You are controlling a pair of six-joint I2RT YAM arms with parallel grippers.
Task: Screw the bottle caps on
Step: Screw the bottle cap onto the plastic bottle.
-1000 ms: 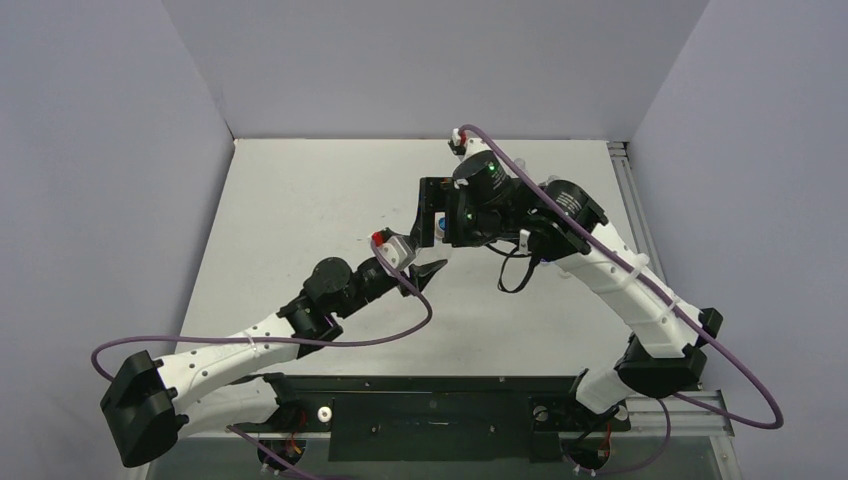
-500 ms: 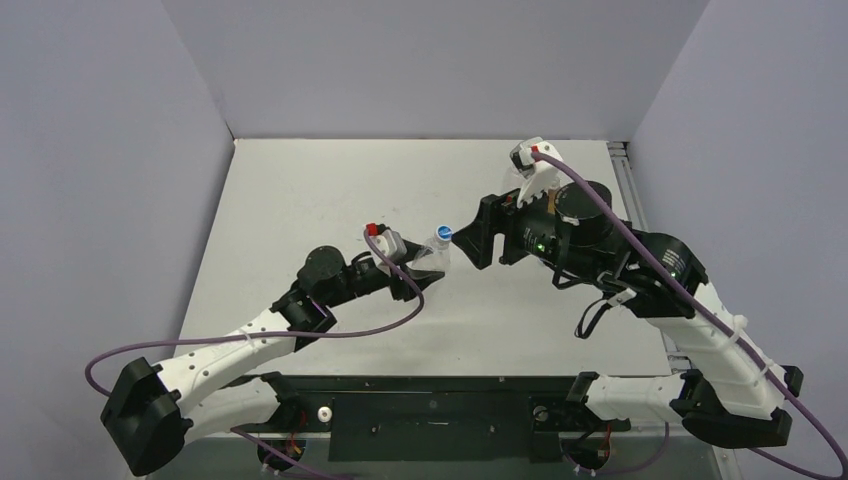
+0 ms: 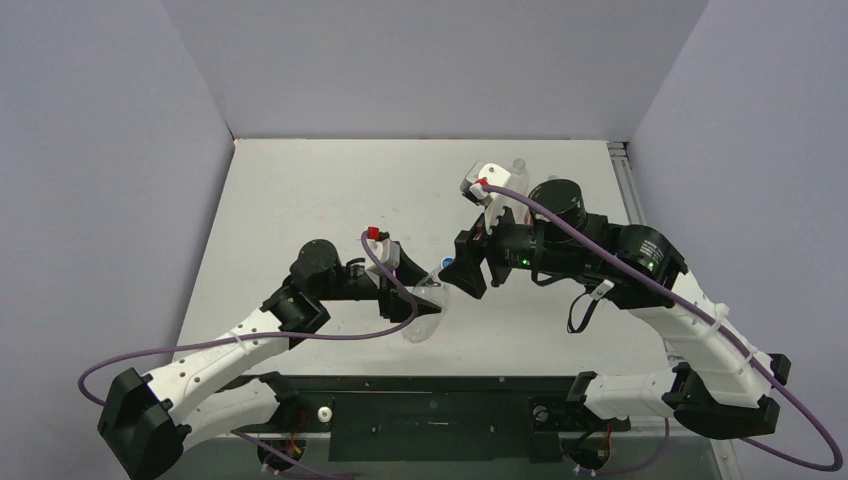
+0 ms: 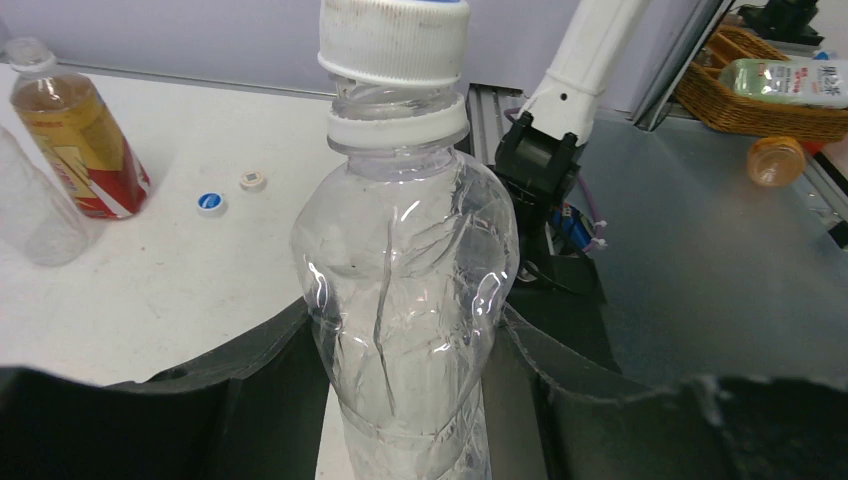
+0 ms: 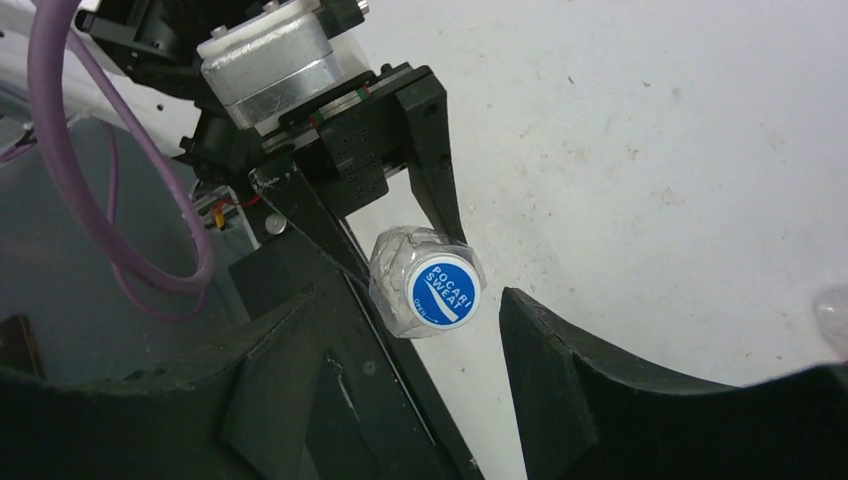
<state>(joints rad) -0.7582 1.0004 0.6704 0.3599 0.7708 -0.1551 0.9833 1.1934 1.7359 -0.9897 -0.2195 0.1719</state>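
Both arms have shifted nearer: the left gripper (image 4: 410, 400) clamps the clear bottle (image 4: 405, 270) near mid-table, and the right gripper (image 5: 420, 300) holds its jaws apart around the blue-and-white cap (image 5: 442, 292), which seems loose, so closing off-centre could tilt it.

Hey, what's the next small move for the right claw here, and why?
Probably close the right claw on the blue-and-white cap: its jaws flank the cap without touching, the left claw grips the clear bottle, and thread shows below the cap, so it likely needs twisting.
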